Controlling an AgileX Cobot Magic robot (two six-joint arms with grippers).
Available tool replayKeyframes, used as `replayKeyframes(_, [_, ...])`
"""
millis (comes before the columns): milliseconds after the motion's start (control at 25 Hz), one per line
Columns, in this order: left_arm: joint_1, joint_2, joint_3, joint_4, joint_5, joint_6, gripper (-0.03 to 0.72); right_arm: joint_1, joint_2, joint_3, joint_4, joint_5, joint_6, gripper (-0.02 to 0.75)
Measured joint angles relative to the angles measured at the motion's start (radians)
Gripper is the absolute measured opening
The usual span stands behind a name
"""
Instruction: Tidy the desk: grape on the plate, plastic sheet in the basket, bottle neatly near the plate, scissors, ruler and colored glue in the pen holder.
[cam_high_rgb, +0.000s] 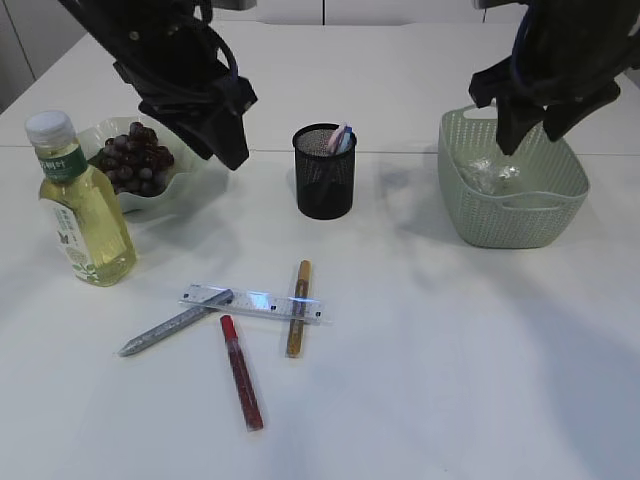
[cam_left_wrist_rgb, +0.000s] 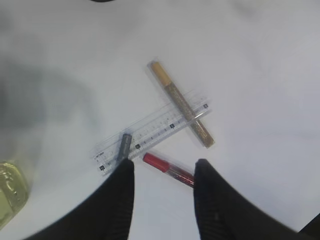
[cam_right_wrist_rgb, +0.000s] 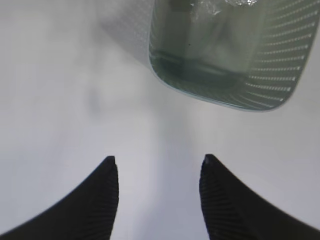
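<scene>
Dark grapes (cam_high_rgb: 135, 160) fill the white plate (cam_high_rgb: 185, 190) at the back left, with the yellow-green bottle (cam_high_rgb: 85, 215) upright in front of it. The clear ruler (cam_high_rgb: 252, 303) lies flat at centre; the gold glue (cam_high_rgb: 298, 308) and silver glue (cam_high_rgb: 175, 323) rest across it, and the red glue (cam_high_rgb: 241, 372) lies beside it. Scissors handles (cam_high_rgb: 340, 138) stick out of the black mesh pen holder (cam_high_rgb: 324, 172). The crumpled plastic sheet (cam_high_rgb: 490, 175) lies in the green basket (cam_high_rgb: 510, 215). My left gripper (cam_high_rgb: 228, 150) hangs open near the plate, high above the ruler (cam_left_wrist_rgb: 155, 130) and red glue (cam_left_wrist_rgb: 175, 172). My right gripper (cam_high_rgb: 528, 135) is open over the basket.
In the left wrist view the gold glue (cam_left_wrist_rgb: 181, 103) crosses the ruler, the silver glue (cam_left_wrist_rgb: 123, 146) peeks beside my left finger, and the bottle (cam_left_wrist_rgb: 10, 192) shows at the lower left edge. The right wrist view shows the basket (cam_right_wrist_rgb: 225, 85) ahead of the gripper (cam_right_wrist_rgb: 159, 161).
</scene>
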Motion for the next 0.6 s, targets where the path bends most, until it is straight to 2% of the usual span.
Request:
replayKeyframes(240, [0.000, -0.059, 0.000, 0.007, 0.006, -0.046, 0.296, 0.000, 0.000, 0.000, 0.045, 0.000, 0.000, 0.417])
replayKeyframes(400, [0.000, -0.132, 0.011, 0.005, 0.009, -0.057, 0.296, 0.000, 0.000, 0.000, 0.141, 0.000, -0.059, 0.417])
replayKeyframes(600, [-0.002, -0.272, 0.151, 0.001, 0.011, -0.114, 0.296, 0.005, -0.032, 0.000, 0.228, 0.000, -0.157, 0.417])
